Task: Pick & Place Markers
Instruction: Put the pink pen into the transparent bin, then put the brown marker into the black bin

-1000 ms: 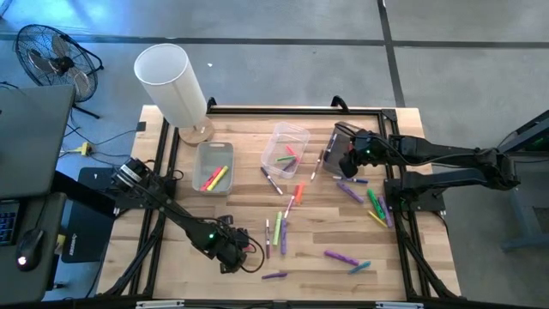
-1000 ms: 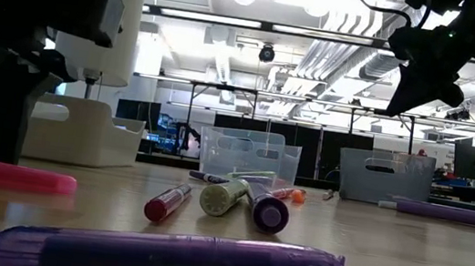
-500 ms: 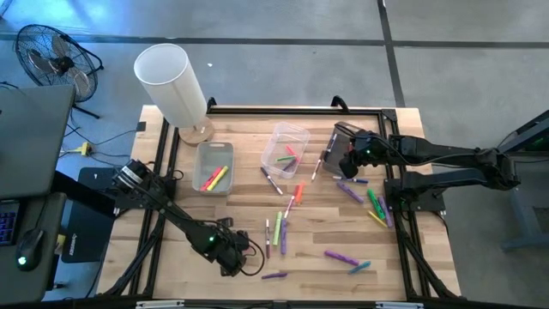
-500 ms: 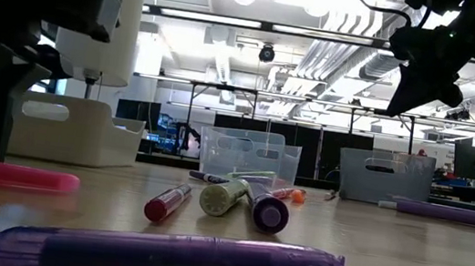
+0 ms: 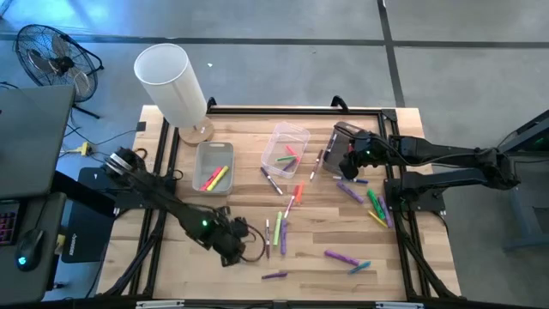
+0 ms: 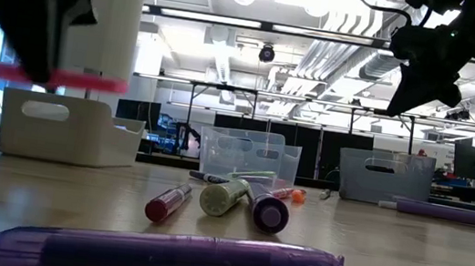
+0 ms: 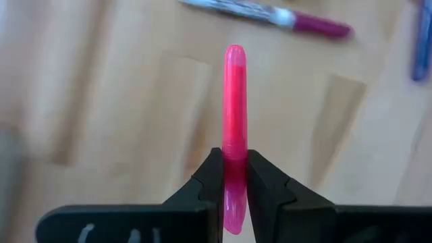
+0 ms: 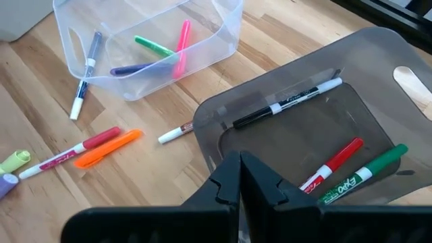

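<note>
Left gripper (image 7: 234, 177) clamps a pink marker (image 7: 234, 101), apparently lifted off the table (image 5: 240, 202).

Pink marker (image 7: 233, 121) lifted level off the table, other markers (image 5: 283, 230) apparently scattered flat

This is a robot lab or workshop. The light wooden table (image 5: 326, 236) stands on a grey concrete floor (image 5: 283, 69). Bare silver pipes (image 6: 321, 57) cross the ceiling, and a black floor fan (image 5: 51, 60) stands nearby.
</note>
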`<action>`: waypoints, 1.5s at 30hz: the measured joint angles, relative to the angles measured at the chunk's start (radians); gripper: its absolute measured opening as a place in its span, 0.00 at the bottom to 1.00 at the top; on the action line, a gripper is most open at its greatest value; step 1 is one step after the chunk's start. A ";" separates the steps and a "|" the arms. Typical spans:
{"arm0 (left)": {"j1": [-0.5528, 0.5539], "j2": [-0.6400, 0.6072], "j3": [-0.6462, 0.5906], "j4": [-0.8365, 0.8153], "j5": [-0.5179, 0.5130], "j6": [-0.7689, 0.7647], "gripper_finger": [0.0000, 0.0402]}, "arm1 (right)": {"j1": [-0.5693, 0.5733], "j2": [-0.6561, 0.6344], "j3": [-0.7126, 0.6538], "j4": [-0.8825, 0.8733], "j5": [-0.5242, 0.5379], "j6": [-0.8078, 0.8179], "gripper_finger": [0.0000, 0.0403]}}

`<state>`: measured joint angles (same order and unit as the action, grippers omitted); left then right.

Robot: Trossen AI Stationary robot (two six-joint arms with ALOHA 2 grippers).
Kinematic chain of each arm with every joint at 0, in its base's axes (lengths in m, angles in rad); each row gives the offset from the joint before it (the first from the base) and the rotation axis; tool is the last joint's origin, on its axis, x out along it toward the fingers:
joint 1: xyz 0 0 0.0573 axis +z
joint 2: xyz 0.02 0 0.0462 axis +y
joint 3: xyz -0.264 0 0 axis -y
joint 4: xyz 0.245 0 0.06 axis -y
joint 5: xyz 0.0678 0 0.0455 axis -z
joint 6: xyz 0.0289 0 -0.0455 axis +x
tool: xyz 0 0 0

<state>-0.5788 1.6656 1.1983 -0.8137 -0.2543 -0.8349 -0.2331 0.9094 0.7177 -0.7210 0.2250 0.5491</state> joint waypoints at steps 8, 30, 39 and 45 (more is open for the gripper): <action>0.199 -0.190 0.042 0.003 -0.076 0.151 0.08 | 0.045 0.000 -0.001 0.001 0.002 0.000 0.00; 0.933 0.264 0.534 0.135 0.382 0.732 0.08 | 0.021 0.000 -0.001 0.017 0.103 -0.056 0.00; 0.930 0.347 0.562 0.100 0.396 0.728 0.29 | 0.010 0.000 -0.001 0.016 0.089 -0.049 0.00; 0.925 0.361 0.603 0.059 0.391 0.717 0.30 | 0.010 0.000 -0.001 0.028 0.077 -0.023 0.00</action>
<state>0.3466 2.0271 1.8011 -0.7549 0.1370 -0.1182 -0.2230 0.9092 0.7170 -0.6933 0.3018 0.5266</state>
